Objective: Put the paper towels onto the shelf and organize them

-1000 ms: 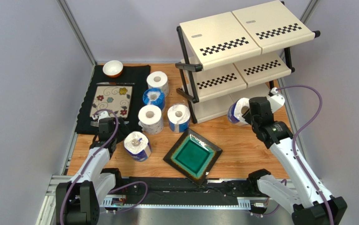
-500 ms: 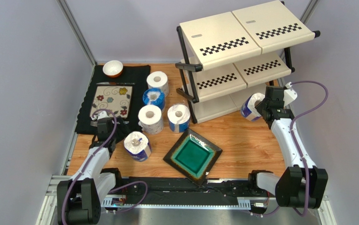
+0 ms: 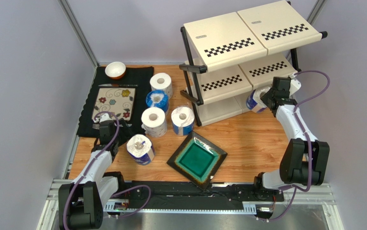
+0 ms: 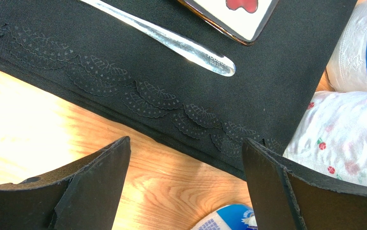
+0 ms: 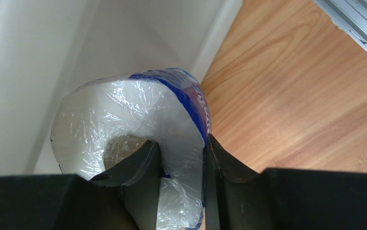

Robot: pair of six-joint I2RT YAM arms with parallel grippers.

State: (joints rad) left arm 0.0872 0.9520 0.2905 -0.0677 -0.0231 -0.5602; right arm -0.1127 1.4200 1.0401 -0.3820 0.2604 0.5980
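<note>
My right gripper [image 3: 266,98] is shut on a blue-and-white wrapped paper towel roll [image 3: 256,100], one finger in its core and one outside; the roll [image 5: 137,124] is at the right end of the shelf's [image 3: 238,43] bottom tier [image 5: 37,72]. Several other rolls stand left of the shelf: a plain one [image 3: 161,84], a blue one [image 3: 157,100], a plain one [image 3: 154,121], a wrapped one [image 3: 182,120] and one [image 3: 141,149] near my left gripper [image 3: 105,125]. My left gripper [image 4: 185,187] is open and empty, low over the wood beside the black placemat [image 4: 180,86].
A green square plate [image 3: 197,158] lies at the front centre. A small white bowl [image 3: 115,70] sits at the back of the placemat [image 3: 116,100], with a floral plate [image 3: 114,102] and cutlery [image 4: 171,40]. Grey walls enclose the table.
My right gripper has carried the wrapped roll back and to the right, from in front of the shelf to its bottom tier's right end. The left arm has not moved.
</note>
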